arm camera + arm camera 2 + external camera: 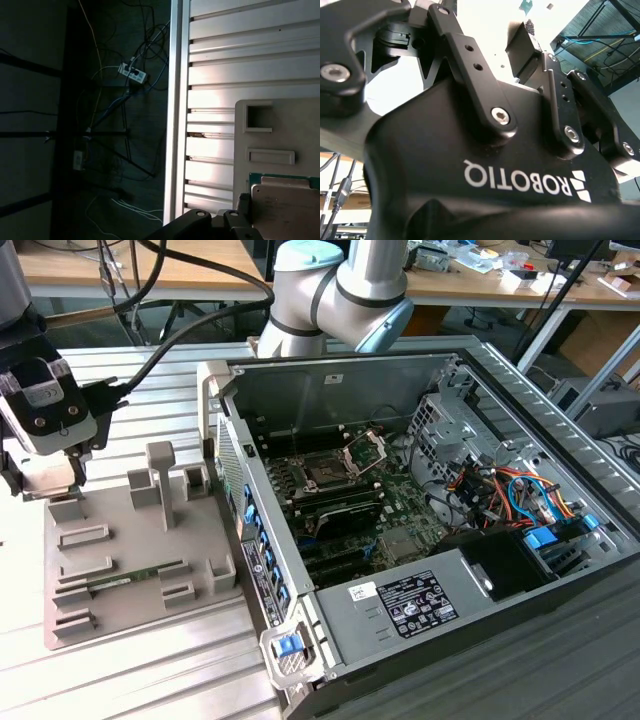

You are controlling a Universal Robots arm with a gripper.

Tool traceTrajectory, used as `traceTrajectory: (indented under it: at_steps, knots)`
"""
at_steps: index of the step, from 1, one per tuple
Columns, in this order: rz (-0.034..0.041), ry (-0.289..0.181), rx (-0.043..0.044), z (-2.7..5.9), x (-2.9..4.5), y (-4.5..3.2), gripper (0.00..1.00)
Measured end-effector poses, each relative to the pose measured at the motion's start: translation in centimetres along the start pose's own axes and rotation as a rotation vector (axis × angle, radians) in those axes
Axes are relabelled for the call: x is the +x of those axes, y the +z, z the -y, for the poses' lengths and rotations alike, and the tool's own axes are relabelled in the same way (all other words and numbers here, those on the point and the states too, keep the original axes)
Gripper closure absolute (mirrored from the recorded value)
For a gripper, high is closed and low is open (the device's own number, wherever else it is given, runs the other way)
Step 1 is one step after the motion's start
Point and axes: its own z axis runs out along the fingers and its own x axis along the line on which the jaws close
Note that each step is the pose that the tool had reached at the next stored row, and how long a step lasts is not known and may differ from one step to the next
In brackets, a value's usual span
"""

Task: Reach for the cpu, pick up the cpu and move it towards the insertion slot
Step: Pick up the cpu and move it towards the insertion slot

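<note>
The cpu [284, 200], a pale silvery square with a thin green-tan rim, is held in my gripper above the grey fixture plate [300, 130] in the first wrist view. In the exterior view my gripper [50, 485] hangs low over the far corner of that plate [130, 550], at the exterior view's left. Its fingers [524, 40] stand apart in the second wrist view, with the cpu held between them. The insertion slot [325, 472], a dark square socket with its shiny bracket raised, sits in the open computer case [420, 540].
A long green memory stick [135, 578] rests in the fixture plate, and upright grey posts [160, 480] stand between my gripper and the case wall [235, 500]. Ridged metal tabletop [240, 60] ends at an edge beside the plate, with dark floor and cables [120, 100] beyond.
</note>
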Motion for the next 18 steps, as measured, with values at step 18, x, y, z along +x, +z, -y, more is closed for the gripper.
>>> traceTrajectory:
  at_steps: [18]
  knots:
    - [0.0001,0.000,-0.0001,-0.03,0.00,-0.62,0.45]
